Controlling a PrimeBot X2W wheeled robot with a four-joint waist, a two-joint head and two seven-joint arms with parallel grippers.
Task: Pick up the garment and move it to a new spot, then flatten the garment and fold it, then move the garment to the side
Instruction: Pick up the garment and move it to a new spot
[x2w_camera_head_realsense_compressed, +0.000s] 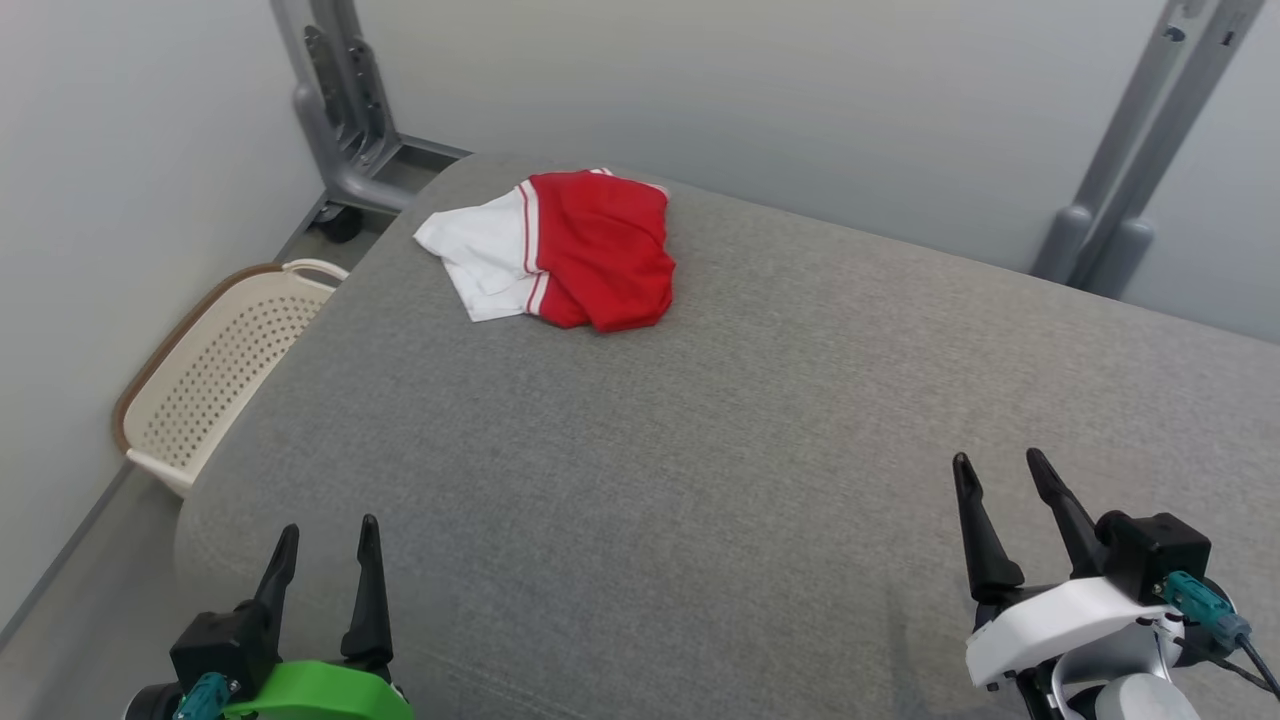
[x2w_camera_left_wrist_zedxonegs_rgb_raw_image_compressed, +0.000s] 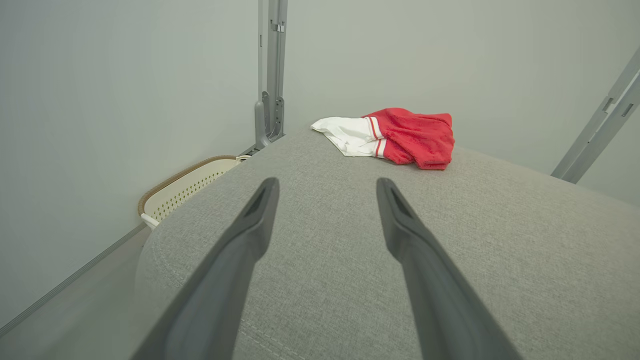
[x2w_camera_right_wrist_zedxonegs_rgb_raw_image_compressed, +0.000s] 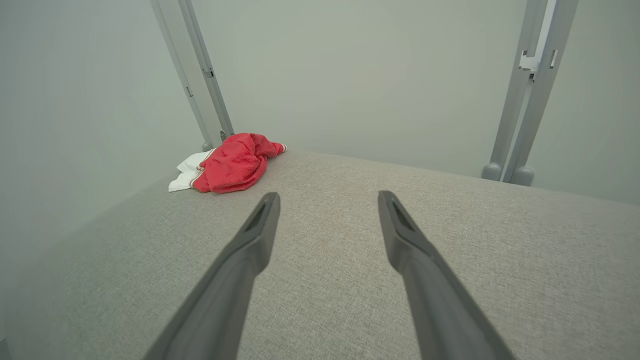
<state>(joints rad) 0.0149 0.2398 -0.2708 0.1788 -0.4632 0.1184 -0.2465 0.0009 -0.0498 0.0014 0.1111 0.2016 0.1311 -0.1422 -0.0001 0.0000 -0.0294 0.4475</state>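
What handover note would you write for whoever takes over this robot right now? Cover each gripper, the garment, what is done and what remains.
Left gripper: open, empty, at the near left of the grey cushion.
Right gripper: open, empty, at the near right.
Garment: red and white, bunched at the cushion's far left, apart from both grippers.
Done: nothing yet, judging by how the garment lies.
Left: pick it up, move it, flatten, fold, set aside.

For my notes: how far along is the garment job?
Nothing looks done: the red and white garment lies rumpled at the far left corner. Nothing in hand: left end effector and right end effector are open, empty. Picking, flattening, folding, moving aside remain.
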